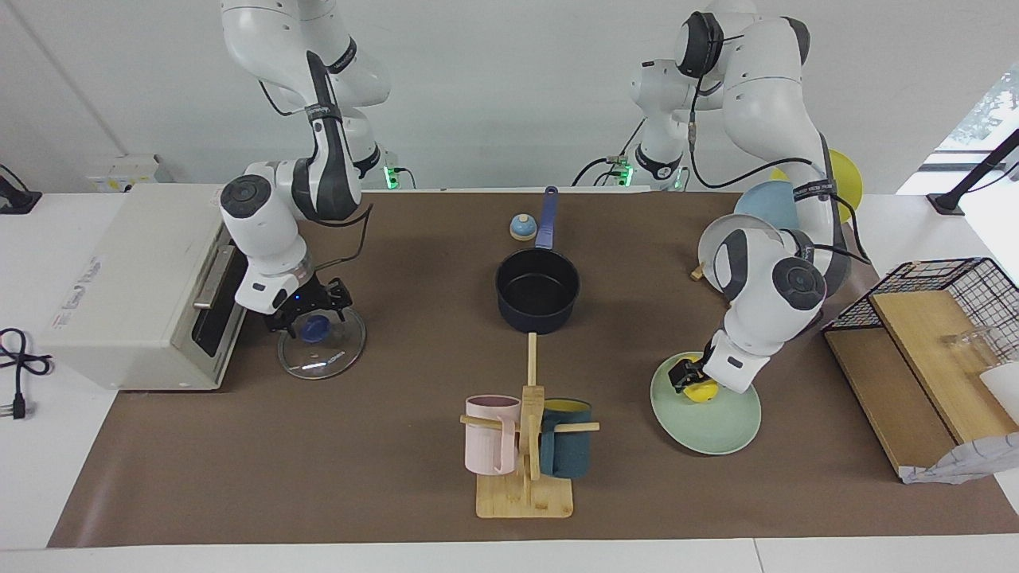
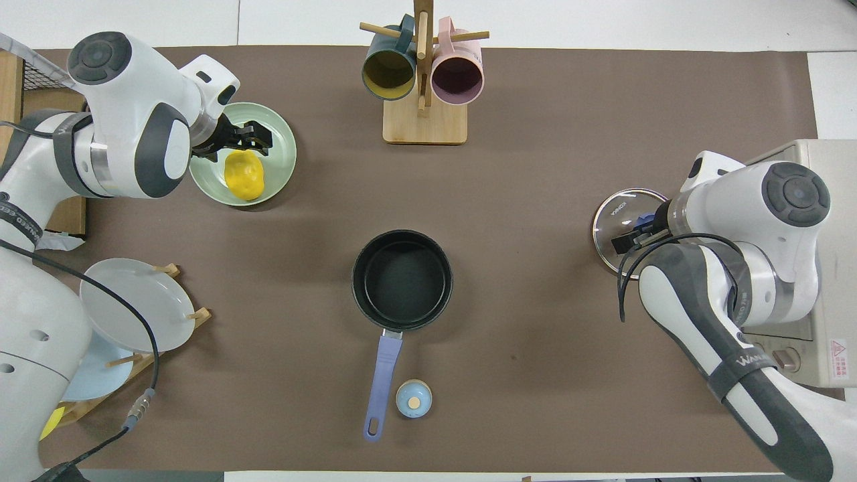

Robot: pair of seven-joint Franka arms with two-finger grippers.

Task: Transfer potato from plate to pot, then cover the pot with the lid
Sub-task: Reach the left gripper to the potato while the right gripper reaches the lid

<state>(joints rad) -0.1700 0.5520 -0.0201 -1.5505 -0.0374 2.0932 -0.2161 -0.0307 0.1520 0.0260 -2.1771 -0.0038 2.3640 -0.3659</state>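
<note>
Potato [image 2: 244, 174]: on the plate [image 2: 280, 155], at the left arm's end of the table; long way runs nearer-to-farther from the robots
Left hand [image 1: 686, 379]: down at the potato; cannot tell if it pinches
Right hand [image 1: 317, 312]: low over the lid [image 1: 341, 350], at its knob; open, not gripping
Pot [image 1: 537, 290]: mid table, empty; handle points at the robots
Risk: potato is smooth and lumpy; may slip out; lid may tip if the knob is held off middle

Between the left gripper [image 1: 691, 380] and the pot [image 1: 537, 290] lies bare mat; the mug rack [image 1: 525, 446] stands off to its side, nearer the table's edge.
</note>
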